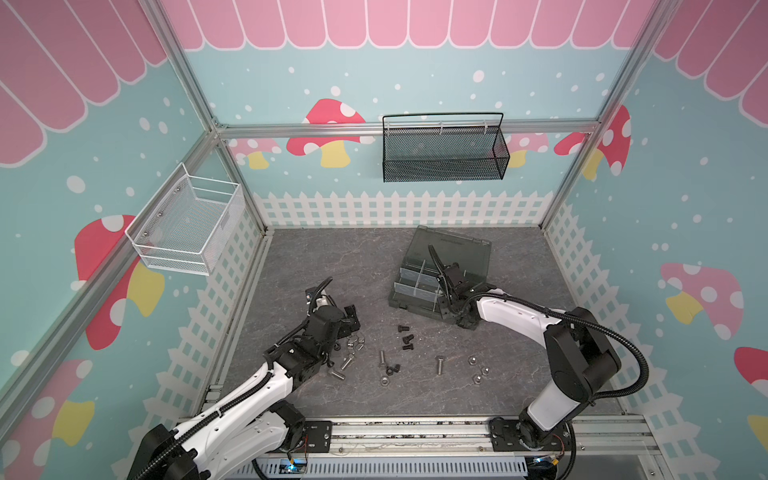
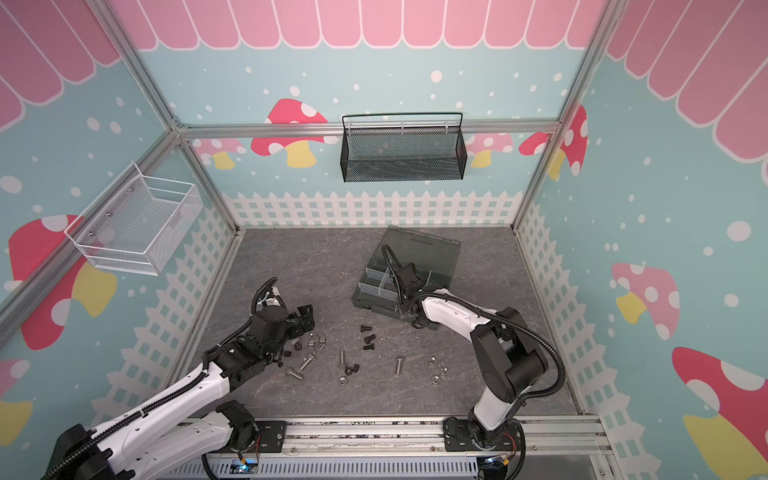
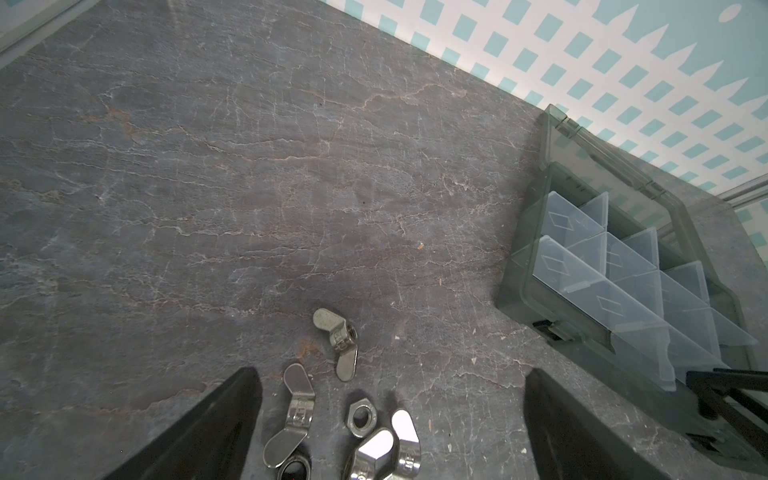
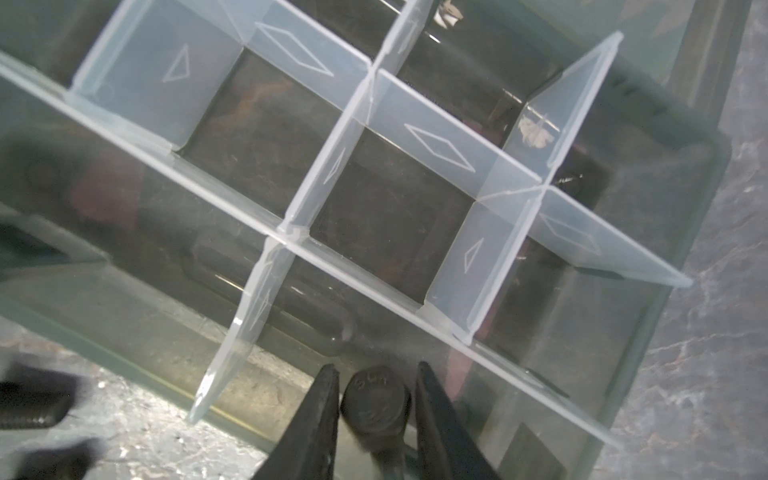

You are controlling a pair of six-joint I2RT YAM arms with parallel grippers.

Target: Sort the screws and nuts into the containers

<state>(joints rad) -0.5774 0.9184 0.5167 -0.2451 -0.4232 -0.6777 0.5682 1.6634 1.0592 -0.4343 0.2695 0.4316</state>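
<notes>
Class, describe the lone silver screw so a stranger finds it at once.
Find the dark grey plastic organiser box, then look toward the front metal rail. Left of three silver hex nuts lies a silver hex-head screw, alone, unlike the other silver screws amid clutter.

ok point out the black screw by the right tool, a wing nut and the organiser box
black screw (image 4: 376,397): right wrist view, on its round head
wing nut (image 3: 341,337): left wrist view, on its threaded hub
organiser box (image 1: 457,253): a top view, on its open lid
</notes>
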